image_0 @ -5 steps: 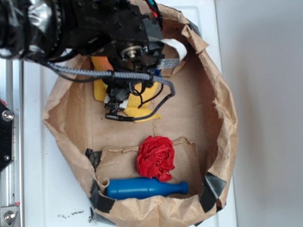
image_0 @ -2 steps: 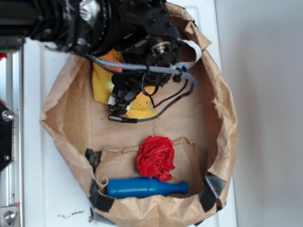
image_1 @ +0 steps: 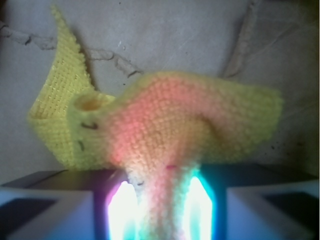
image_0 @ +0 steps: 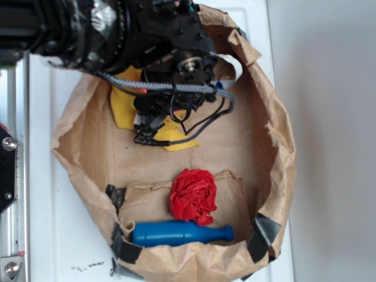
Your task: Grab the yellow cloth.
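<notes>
Where the white table [image_0: 53, 235] meets the crumpled brown paper bag [image_0: 276, 141] at the left, strips of black tape [image_0: 120, 244] patch the torn rim, and the paper looks stiff, creased and ragged all round. Inside the bag, toward its upper left, lies the yellow cloth [image_0: 122, 108] — a bright, nubbly knitted fabric with pointed corners, one tip [image_0: 179, 144] poking out below the arm. Over it hangs the black gripper [image_0: 147, 132], trailing a braided grey cable [image_0: 158, 88] and loose black wires. From the wrist view the cloth [image_1: 190, 125] is bunched into a peaked fold, its knit loops plain to see, one sharp corner [image_1: 62, 45] standing up at the left; the fold narrows downward and is pinched between the two fingers [image_1: 45, 210] at the bottom edge, so the jaws are clamped on the fabric. Further along, near the bag's middle, sits a red cloth [image_0: 192, 197] — smaller, wadded into a rough ball. Just below it a smooth blue plastic pin-shaped toy [image_0: 179, 234] lies on its side, its narrow neck pointing right.
</notes>
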`<state>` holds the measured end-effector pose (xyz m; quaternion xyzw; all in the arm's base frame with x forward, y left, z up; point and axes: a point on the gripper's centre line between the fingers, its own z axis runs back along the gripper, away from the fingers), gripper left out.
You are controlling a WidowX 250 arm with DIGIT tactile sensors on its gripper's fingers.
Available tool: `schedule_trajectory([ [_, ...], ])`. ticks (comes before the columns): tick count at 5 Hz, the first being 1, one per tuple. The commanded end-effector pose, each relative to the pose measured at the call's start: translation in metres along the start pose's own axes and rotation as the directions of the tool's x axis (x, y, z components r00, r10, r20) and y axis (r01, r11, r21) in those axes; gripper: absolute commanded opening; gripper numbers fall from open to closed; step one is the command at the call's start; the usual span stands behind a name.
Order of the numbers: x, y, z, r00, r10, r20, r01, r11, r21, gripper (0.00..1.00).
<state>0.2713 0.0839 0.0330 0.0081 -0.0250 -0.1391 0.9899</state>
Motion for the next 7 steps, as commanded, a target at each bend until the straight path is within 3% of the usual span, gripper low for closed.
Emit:
schedule_trajectory([
  [1, 0.008, 0.002, 0.026, 0.993, 0.023, 0.117, -0.028, 0.999, 0.043, 0.00],
  [2, -0.002, -0.014, 0.073, 0.978, 0.060, 0.200, -0.061, 0.998, 0.000, 0.00],
  [3, 0.000, -0.017, 0.124, 0.961, 0.134, 0.241, -0.115, 0.989, -0.092, 0.00],
  [4, 0.006, -0.029, 0.152, 0.950, 0.197, 0.244, -0.188, 0.980, -0.059, 0.00],
  [5, 0.017, -0.050, 0.172, 0.912, 0.284, 0.297, -0.291, 0.956, -0.019, 0.00],
  [6, 0.027, -0.054, 0.181, 0.871, 0.363, 0.330, -0.357, 0.931, -0.080, 0.00],
  [7, 0.035, -0.052, 0.186, 0.866, 0.391, 0.311, -0.385, 0.919, -0.083, 0.00],
])
